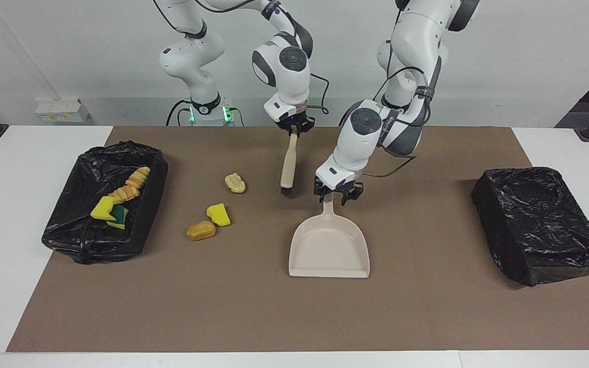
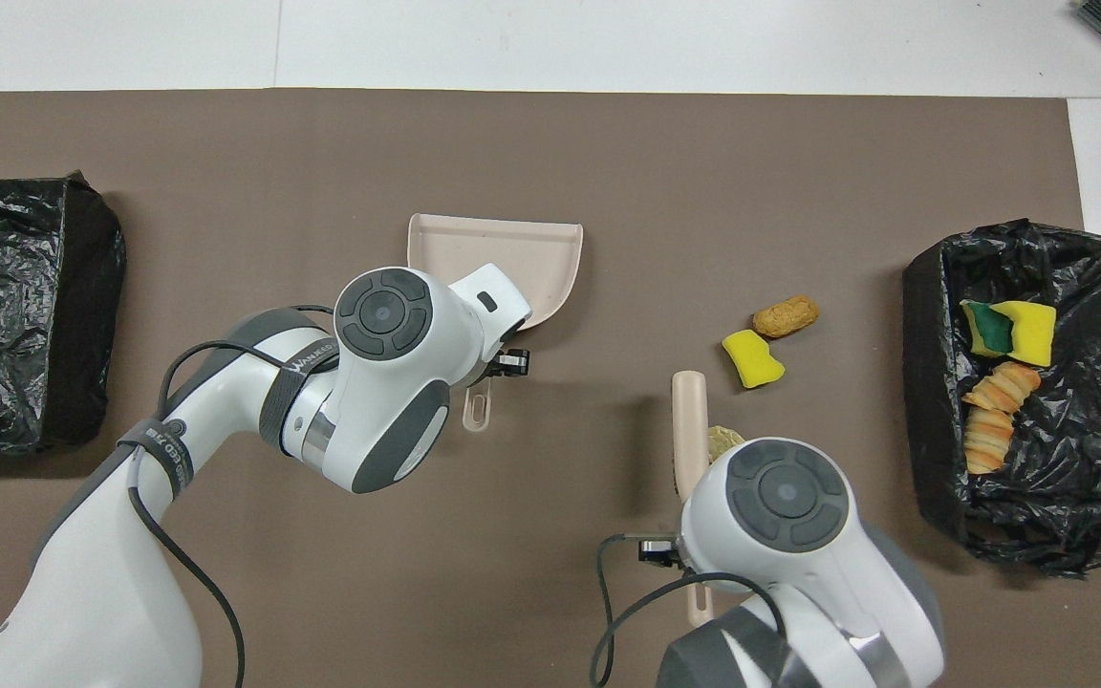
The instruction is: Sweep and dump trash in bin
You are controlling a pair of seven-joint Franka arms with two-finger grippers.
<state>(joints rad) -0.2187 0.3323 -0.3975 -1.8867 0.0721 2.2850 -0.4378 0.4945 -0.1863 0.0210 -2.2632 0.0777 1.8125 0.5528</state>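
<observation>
My left gripper (image 1: 332, 198) is down at the mat, closing on the thin handle of the beige dustpan (image 1: 329, 248), which lies flat with its mouth facing away from the robots. My right gripper (image 1: 293, 131) is shut on the top of a beige brush (image 1: 289, 163) that is held with its bristles well above the mat, between the dustpan handle and the trash. Loose trash lies on the mat: a pale tan lump (image 1: 235, 183), a yellow sponge chunk (image 1: 218, 214) and an orange lump (image 1: 201, 230). In the overhead view the right wrist covers most of the pale lump (image 2: 724, 439).
A black-lined bin (image 1: 149, 204) at the right arm's end holds yellow-green sponge pieces (image 1: 108, 210) and ridged bread pieces (image 1: 132, 185). A second black-bagged box (image 1: 540, 225) sits at the left arm's end. The brown mat (image 1: 274, 317) covers the table's middle.
</observation>
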